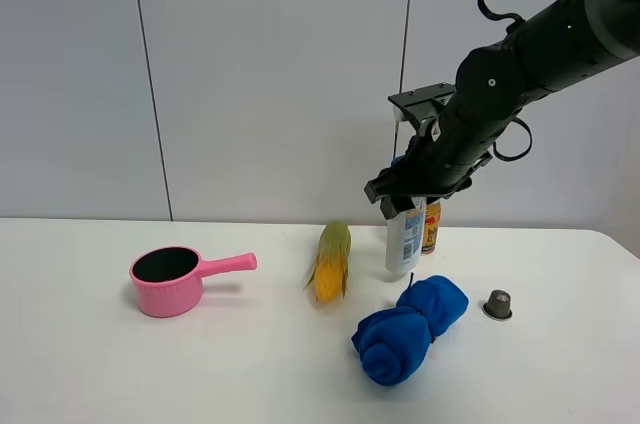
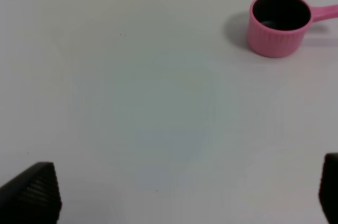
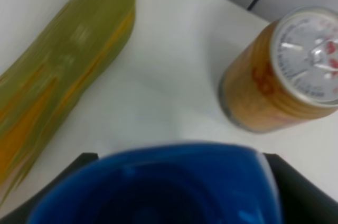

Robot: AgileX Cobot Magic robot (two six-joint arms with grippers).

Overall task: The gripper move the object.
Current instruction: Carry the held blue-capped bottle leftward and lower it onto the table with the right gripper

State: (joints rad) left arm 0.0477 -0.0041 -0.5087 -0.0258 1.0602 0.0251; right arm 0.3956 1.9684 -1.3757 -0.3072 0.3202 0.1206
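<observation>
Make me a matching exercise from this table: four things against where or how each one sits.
Things:
1. pink saucepan
2. corn cob
3. blue cloth
4. white bottle

Places or states:
A. gripped at its cap by the right hand
B. rolled up, nearest the front
C. farthest left
D. lying between saucepan and bottle

Pairs: 1-C, 2-D, 3-B, 4-A

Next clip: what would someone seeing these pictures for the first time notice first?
The big black arm reaching in from the upper right, its right claw closed on the top of the white bottle at the back of the table. Then the bright colours: a pink pot on the left, a corn cob left of the bottle, and a rolled blue cloth just in front of it.
</observation>
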